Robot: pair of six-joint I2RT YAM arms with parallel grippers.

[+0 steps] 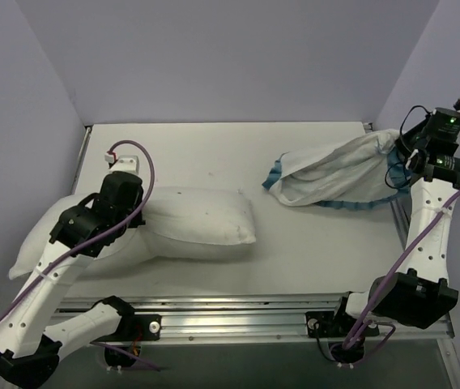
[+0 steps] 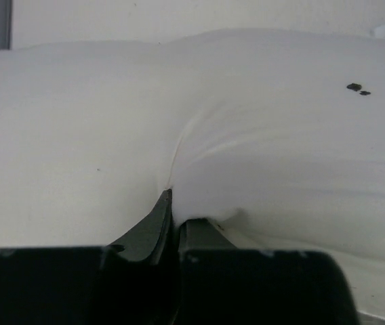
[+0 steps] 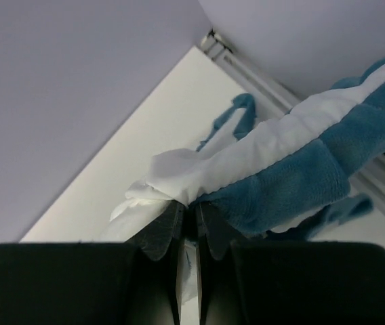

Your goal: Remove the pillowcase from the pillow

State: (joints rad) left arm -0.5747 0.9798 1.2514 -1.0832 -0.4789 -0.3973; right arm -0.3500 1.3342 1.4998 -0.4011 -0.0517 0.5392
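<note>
right claw grips pillowcase, stretched left-right.

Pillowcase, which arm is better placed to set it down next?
Right. The right gripper is shut on the pillowcase, which is clear of the pillow; the left gripper pinches the pillow.

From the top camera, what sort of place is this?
Likely a robot lab test cell: white table boxed by plain lavender walls, aluminium mounting rail at its near edge, pillow and pillowcase as props.
</note>
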